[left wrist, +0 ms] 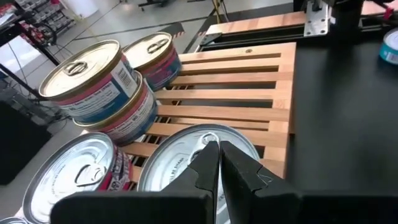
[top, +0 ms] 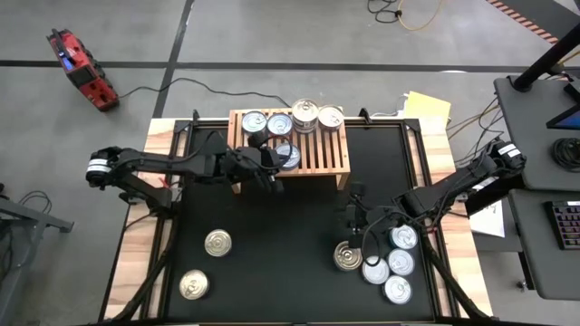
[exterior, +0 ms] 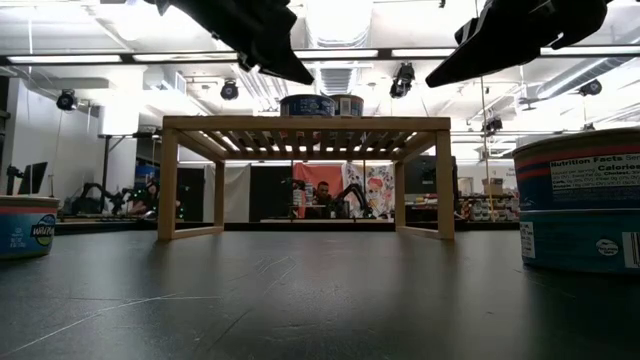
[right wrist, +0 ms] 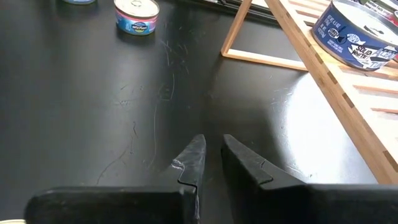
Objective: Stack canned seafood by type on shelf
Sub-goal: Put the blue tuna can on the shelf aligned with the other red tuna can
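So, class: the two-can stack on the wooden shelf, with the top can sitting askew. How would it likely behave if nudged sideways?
The top can sits off-centre on the lower can, so it would probably slide off first. Smooth metal lids suggest little grip between them. The shelf has gaps between its slats, which may snag a rim and tip a can.
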Robot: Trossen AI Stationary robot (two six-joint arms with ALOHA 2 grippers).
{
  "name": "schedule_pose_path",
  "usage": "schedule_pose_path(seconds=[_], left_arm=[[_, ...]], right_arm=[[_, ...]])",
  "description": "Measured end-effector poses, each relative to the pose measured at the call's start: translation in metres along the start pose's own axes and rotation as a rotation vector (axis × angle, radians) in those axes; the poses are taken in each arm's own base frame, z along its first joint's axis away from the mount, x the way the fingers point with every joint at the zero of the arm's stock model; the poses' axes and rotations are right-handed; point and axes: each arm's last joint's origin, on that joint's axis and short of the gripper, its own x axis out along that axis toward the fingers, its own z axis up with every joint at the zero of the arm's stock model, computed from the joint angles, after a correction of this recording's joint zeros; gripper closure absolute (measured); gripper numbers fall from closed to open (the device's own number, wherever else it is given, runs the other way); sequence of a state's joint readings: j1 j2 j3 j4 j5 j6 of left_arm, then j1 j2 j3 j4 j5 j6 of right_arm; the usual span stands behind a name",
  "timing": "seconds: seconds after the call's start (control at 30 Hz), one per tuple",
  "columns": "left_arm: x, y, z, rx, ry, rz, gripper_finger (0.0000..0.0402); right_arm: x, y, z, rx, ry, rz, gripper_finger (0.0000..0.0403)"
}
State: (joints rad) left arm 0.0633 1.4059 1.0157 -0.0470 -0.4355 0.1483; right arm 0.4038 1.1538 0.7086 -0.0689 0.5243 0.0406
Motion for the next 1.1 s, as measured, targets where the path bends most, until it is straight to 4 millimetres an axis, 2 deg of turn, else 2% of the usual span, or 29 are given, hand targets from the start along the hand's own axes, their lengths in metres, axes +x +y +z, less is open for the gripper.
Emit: schedule_pose_path(seconds=[0.53, 0.83, 1.1], left_arm=[[0.002, 0.002, -0.005, -0.011, 0.026, 0.005, 0.0401], [0.002, 0.002, -0.006, -0.024, 0.028, 0.005, 0.0401], [0.014, -0.005, -0.013, -0.022, 0.054, 0.003, 0.0401]], right_arm=[[0.000, 0.000, 0.000, 0.004, 0.000, 0.000, 0.0353], [0.000, 0.000, 0.000, 0.004, 0.000, 0.000, 0.0364], [0.000, 0.000, 0.000, 0.005, 0.000, 0.000, 0.0364]])
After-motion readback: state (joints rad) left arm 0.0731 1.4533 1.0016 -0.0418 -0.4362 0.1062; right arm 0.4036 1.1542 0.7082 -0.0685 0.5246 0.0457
